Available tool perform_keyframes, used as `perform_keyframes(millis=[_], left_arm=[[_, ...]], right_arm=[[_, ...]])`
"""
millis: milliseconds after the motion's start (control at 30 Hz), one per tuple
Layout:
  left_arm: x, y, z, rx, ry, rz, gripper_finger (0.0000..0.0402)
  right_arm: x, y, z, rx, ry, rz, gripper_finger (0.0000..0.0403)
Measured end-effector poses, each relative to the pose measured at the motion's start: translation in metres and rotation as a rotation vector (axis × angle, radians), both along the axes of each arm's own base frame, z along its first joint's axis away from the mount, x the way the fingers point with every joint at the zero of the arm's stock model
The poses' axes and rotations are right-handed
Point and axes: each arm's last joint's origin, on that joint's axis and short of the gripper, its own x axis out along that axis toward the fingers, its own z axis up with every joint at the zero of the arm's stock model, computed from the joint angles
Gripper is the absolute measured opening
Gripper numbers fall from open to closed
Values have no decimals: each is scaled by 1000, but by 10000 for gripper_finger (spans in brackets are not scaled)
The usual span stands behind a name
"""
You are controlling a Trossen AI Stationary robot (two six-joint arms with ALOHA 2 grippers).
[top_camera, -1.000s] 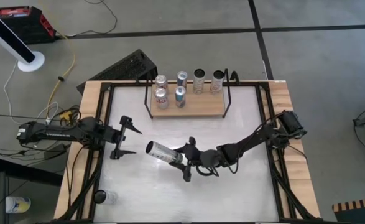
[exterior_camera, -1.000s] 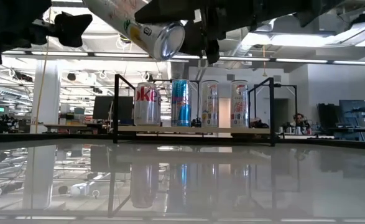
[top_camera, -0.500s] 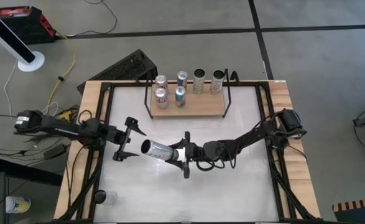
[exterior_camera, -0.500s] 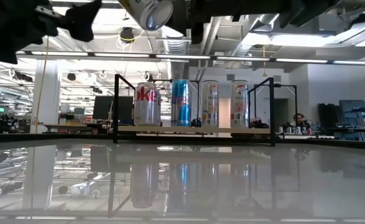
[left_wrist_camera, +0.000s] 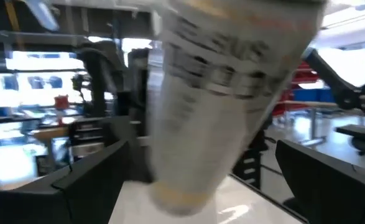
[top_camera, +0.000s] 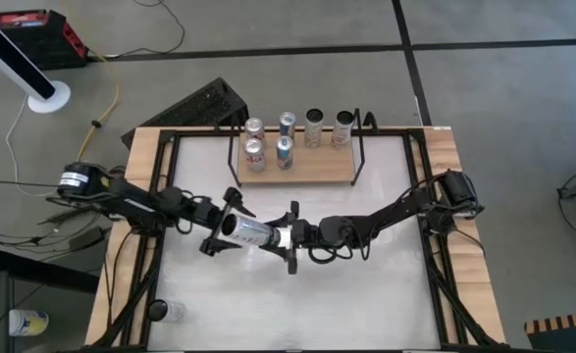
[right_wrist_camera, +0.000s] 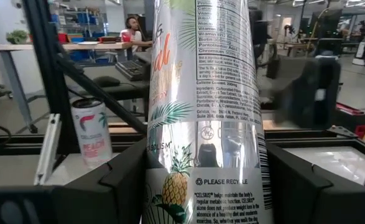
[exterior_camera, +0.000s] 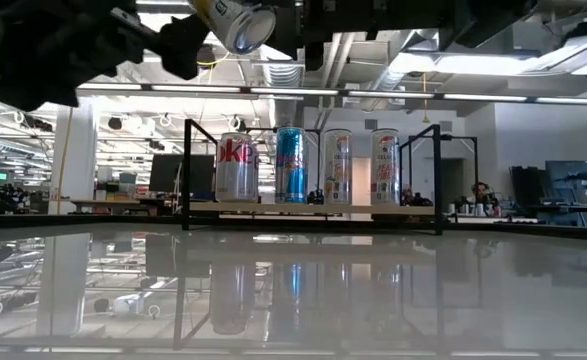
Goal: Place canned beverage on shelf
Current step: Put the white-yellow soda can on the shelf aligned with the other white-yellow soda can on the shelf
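A slim white canned beverage with a pineapple print hangs high over the table's middle, with my right gripper shut on it. My left gripper is open. Its two fingers stand on either side of the can's free end and no touch shows. At the far middle stands the shelf, a light-wood board in a black wire frame. Several cans stand upright on it. My right gripper pinches the can's printed wall near its bottom end between its two fingers. The fingers come level from the table's right and lie along the can. The can is lifted clear of the table and lies about level, its free end toward the table's left.
Another can is at the table's near left corner, also seen in the right wrist view. A black crate lies on the floor beyond the far left corner. Black rails run along the table's sides.
My left gripper has gone toward the table's right, still open, until its fingers stand around the can's free end. My right gripper has carried the can a little up and toward the far edge, and the can has turned closer to level.
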Motion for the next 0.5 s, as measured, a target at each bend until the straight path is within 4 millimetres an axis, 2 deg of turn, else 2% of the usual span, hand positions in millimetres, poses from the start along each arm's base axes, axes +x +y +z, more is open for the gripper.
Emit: perform_keyframes(millis=[167, 500], left_arm=[[13, -1, -1, -10, 22, -24, 393], [15, -11, -2, -21, 13, 54, 388]], right_arm=[[2, -7, -3, -7, 26, -23, 278], [10, -11, -24, -8, 74, -78, 278]])
